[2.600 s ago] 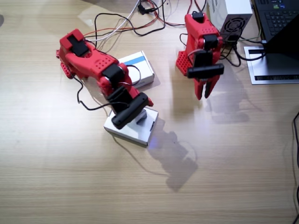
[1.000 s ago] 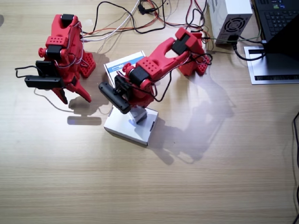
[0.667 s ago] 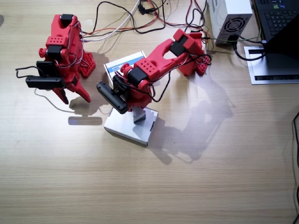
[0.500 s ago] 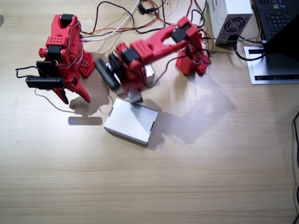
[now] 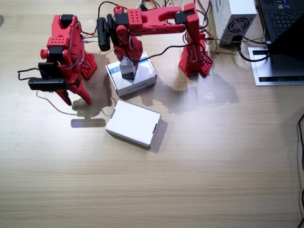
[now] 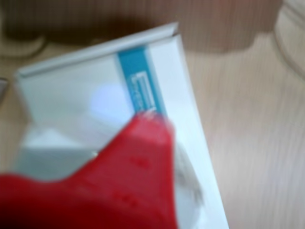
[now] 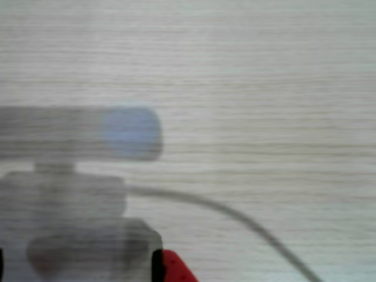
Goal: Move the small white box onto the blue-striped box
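- The small white box (image 5: pixel 127 68) is held in the left gripper (image 5: pixel 127 64), over the top of the blue-striped box (image 5: pixel 142 78); whether it touches that top cannot be told.
- The blue-striped box lies flat on the desk (image 5: pixel 213 166) near the far edge, between the two arm bases, its blue stripe (image 5: pixel 116 67) along the far side.
- In a wrist view the blue-striped box (image 6: pixel 86 90) fills the picture, blurred, with a red finger (image 6: pixel 138 162) in front of it.
- The left arm (image 5: pixel 156 19) reaches level from its base towards the far-left part of the desk, with the gripper pointing down.
- The plain white flat box (image 5: pixel 134 123) lies nearer the middle of the desk, apart from the striped one.
- The right gripper (image 5: pixel 76 95) points down at bare desk beside its base; I cannot tell whether it is wide or narrow.
- Another wrist view shows only blurred wood grain (image 7: pixel 247 76), shadow and a red tip (image 7: pixel 173 269).
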Controlling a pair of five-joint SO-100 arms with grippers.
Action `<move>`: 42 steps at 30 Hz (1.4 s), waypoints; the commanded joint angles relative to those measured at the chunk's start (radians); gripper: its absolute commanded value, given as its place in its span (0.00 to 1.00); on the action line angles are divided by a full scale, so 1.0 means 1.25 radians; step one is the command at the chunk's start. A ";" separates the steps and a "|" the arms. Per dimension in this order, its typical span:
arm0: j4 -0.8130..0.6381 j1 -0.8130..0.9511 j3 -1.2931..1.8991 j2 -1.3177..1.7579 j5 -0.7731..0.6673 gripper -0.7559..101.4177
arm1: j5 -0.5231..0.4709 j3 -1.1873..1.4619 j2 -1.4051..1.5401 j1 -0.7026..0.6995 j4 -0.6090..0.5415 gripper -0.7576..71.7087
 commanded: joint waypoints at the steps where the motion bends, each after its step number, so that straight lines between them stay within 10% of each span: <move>1: 0.033 0.036 0.011 0.055 0.018 0.50 | -0.005 -0.010 0.021 -0.007 0.017 0.53; 13: 0.034 -0.180 0.092 0.496 0.065 0.41 | 0.037 -0.010 0.021 -0.036 0.020 0.53; 17: 0.031 -0.577 0.334 0.751 0.193 0.42 | 0.080 -0.010 0.021 -0.058 0.026 0.45; 21: -0.112 -1.063 0.682 1.017 0.420 0.37 | 0.166 -0.010 0.021 -0.130 0.025 0.01; 27: -0.205 -1.363 1.028 1.318 0.563 0.27 | 0.199 -0.010 0.022 -0.140 0.021 0.01; 34: -0.296 -1.431 1.314 1.525 0.652 0.01 | 0.193 -0.009 0.021 -0.125 0.021 0.01; 42: -0.347 -1.306 1.415 1.524 0.663 0.02 | 0.164 -0.009 0.021 -0.052 0.025 0.01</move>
